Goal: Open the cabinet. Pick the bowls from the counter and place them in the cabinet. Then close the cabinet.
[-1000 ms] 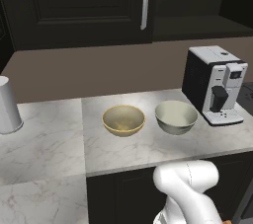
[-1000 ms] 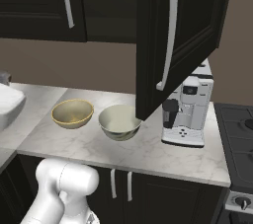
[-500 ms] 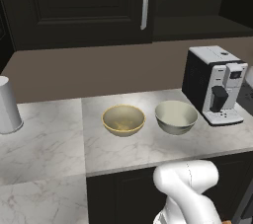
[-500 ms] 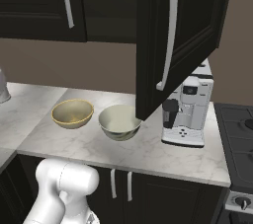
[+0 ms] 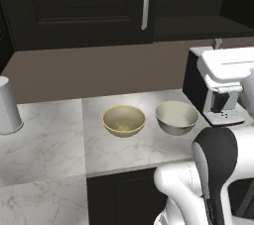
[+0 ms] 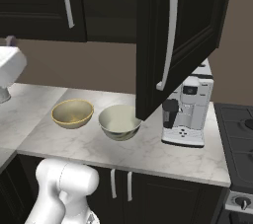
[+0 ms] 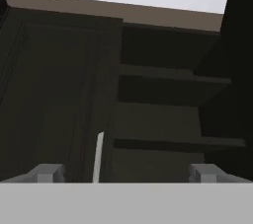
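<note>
Two bowls (image 5: 149, 119) side by side on tabletop (image 5: 44, 154).
Cabinet (image 6: 183, 30) right door swung open; tool (image 7: 126, 172) tips wide apart, holding nothing.

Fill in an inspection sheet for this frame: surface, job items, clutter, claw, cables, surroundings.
Surface: white marble counter, bare around the bowls.
Job's things: tan-yellow bowl and off-white bowl stand upright side by side on the counter, apart from each other. Wall cabinet: right door swung open, left door closed; shelves look bare in the hand view.
Clutter: coffee machine to the right of the bowls; grey-white cup far left.
Claw: open, holding nothing, fingertips pointing at the open cabinet.
Cables: nothing seen.
Surroundings: brown wall panel; stove at right.
</note>
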